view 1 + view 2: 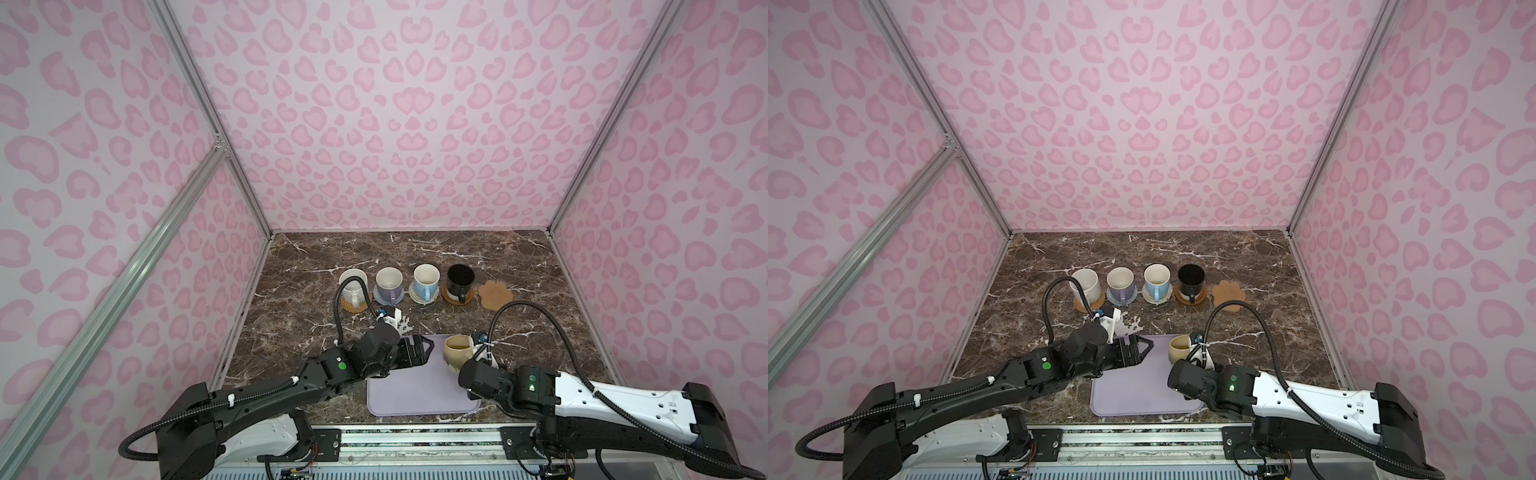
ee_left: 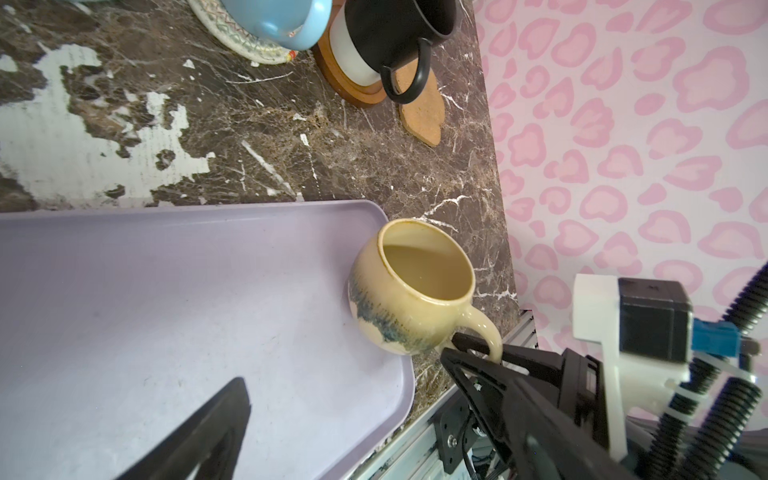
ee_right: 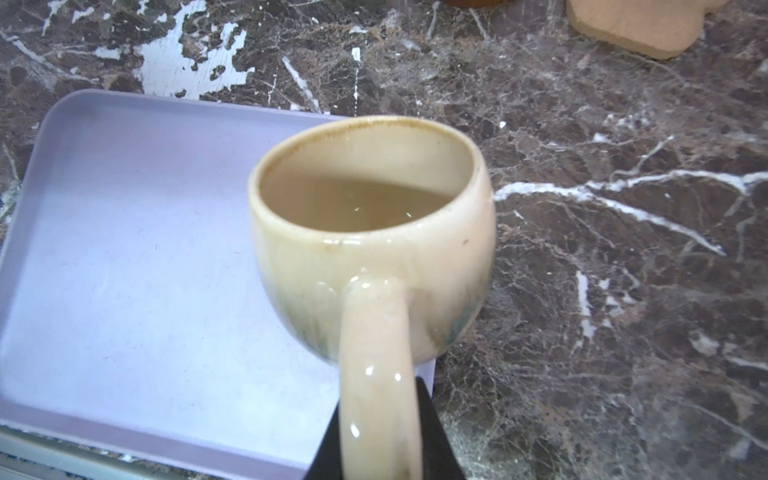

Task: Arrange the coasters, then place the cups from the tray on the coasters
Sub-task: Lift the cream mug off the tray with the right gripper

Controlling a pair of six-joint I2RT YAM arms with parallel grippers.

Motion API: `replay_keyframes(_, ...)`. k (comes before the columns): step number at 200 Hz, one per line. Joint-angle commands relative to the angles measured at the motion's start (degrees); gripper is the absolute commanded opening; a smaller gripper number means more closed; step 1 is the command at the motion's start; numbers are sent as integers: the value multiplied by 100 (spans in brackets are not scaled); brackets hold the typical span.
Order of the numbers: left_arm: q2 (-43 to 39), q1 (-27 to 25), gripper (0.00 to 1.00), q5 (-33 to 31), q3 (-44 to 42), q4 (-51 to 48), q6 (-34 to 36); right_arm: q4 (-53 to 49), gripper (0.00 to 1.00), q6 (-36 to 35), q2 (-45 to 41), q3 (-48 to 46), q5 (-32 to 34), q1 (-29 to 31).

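While four mugs already stand on coasters at the back of the bench point(image 1: 540, 266), both top views show the fifth, a beige mug point(image 1: 457, 353), at the far right corner of the lavender tray point(image 1: 419, 395). In the row, left to right: white mug point(image 1: 353, 282) on the orange-tan coaster point(image 1: 357, 308), lavender mug point(image 1: 388, 282) on the grey-blue coaster point(image 1: 399, 297), blue mug point(image 1: 426, 280) on the cream coaster point(image 1: 434, 294), black mug point(image 1: 459, 278) on the wooden dish point(image 1: 451, 300). The paw coaster point(image 1: 494, 295) lies bare at the right end. The left end effector point(image 1: 430, 353) hangs released, jaws wide apart, over the tray's far left edge. The right arm point(image 1: 540, 386) reaches to the beige mug from the near side.

The left wrist view shows the right end effector point(image 2: 473, 353) clenched on the beige mug's handle, with the mug upright and empty.

In the right wrist view, black fingers point(image 3: 438, 449) flank that handle. The mug overhangs the tray's edge; whether it rests on the tray cannot be told.
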Motion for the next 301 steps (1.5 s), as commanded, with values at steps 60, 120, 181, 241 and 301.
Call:
replay_keyframes(60, 314, 1, 97, 44, 199, 19, 19, 868, 0, -563, -63, -470, -649, -115)
replay_keyframes(120, 446, -2, 97, 31, 160, 45, 0, 939, 0, -130, 814, -457, -536, 302)
replay_keyframes(181, 381, 1, 97, 44, 29, 81, -30, 1123, 10, 30, 1282, -413, -660, 367)
replay_keyframes(241, 413, -4, 97, 88, -34, 158, -57, 971, 19, 131, 1453, -341, -587, 367)
replay_keyframes(301, 420, -4, 97, 81, -16, 130, -22, 552, 33, 281, 1428, -91, -358, 367)
